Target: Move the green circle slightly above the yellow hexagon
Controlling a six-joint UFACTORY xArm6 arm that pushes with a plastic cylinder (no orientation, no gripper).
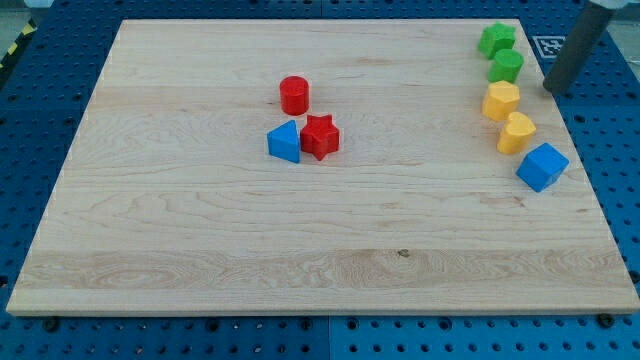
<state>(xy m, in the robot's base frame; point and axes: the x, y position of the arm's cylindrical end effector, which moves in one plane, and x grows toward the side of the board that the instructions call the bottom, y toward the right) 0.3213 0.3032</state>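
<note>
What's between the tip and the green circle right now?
Nothing visible. My tip sits just to the view's right of the green circle, bare board between them. The yellow hexagon lies directly below the circle, touching or nearly so.

Only body part in shot: a straight dark grey rod, round in section, plain matte finish, no markings, screws or cables visible. Upper part runs out of frame at the far right corner. My tip [550, 88] is the blunt lower end, same dark grey.

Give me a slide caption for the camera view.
My tip sits right of the green circle, which already lies just above the yellow hexagon.
</note>
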